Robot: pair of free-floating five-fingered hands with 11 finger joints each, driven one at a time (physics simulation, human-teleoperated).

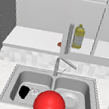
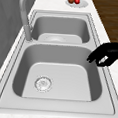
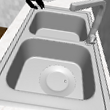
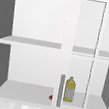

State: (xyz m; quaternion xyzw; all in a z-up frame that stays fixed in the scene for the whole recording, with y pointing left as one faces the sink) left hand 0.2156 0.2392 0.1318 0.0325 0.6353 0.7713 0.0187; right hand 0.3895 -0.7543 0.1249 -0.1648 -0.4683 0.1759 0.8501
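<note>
Left hand (image 1: pixel 23 92) hovers beside the drain (image 1: pixel 34 91).

Yellow bottle (image 1: pixel 78 36) — upper right of centre, on the lower cabinet shelf (image 1: pixel 32 40), beside a grey vertical bar (image 1: pixel 69 39). Small red-orange item (image 1: pixel 59 44) — left of the bar, partly hidden. White plate (image 3: pixel 57 80) — lower centre, flat in the near basin. Fruit dish (image 2: pixel 76 2) — top edge, on the counter.

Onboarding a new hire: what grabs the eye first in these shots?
A big red ball sits front and centre, before the double sink. A black hand with curled fingers hovers over the left basin's front edge, holding nothing; a white plate lies in the right basin. A yellow bottle stands on the cabinet shelf above.
</note>
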